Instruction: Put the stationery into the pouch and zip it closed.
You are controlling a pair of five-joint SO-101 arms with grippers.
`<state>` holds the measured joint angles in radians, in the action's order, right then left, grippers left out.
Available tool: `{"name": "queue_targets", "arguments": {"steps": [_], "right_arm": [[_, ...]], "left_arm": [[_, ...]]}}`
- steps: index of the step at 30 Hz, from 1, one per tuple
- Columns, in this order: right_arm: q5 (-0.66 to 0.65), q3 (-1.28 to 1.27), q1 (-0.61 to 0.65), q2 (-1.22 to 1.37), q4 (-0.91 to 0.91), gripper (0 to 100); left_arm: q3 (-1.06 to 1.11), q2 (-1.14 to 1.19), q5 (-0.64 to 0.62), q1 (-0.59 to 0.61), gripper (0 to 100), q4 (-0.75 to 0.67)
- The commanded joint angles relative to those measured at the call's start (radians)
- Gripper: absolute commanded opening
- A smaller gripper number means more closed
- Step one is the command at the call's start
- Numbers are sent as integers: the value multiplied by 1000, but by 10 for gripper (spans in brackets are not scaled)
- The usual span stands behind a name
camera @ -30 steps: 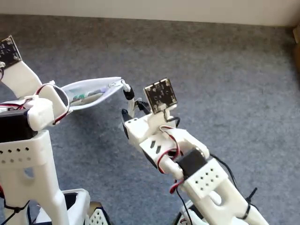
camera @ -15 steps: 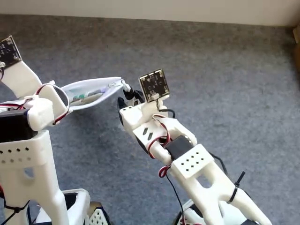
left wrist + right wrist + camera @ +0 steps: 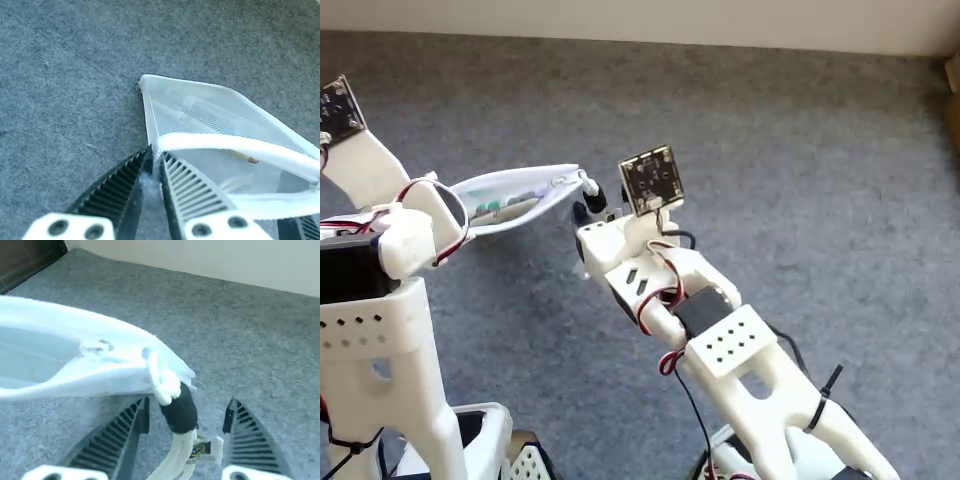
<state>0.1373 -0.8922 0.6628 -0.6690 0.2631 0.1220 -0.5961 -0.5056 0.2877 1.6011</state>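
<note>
Left gripper (image 3: 152, 156) pinches a corner of the white mesh pouch (image 3: 210, 115), jaws clamped on its edge, stationery (image 3: 505, 206) visible inside. At the pouch's far end, right gripper (image 3: 189, 405) stands wide, the black zip pull (image 3: 177, 411) hanging between its jaws over grey carpet (image 3: 800, 150).

White plastic arms (image 3: 380, 330) with dotted holes; red and black cables (image 3: 645, 312) below a square circuit board (image 3: 650, 182); black ribbed fingers (image 3: 115, 440).
</note>
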Motion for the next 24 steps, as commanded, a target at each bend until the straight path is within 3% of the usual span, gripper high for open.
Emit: {"name": "queue_targets", "arguments": {"steps": [1,18,24], "right_arm": [[-12,25,-36,2,-76,192],[-14,-2,-35,4,-122,176],[-133,-25,-27,4,-122,176]], "left_arm": [[5,-1,9,1,11,3],[5,-1,9,1,11,3],[5,-1,9,1,11,3]]}}
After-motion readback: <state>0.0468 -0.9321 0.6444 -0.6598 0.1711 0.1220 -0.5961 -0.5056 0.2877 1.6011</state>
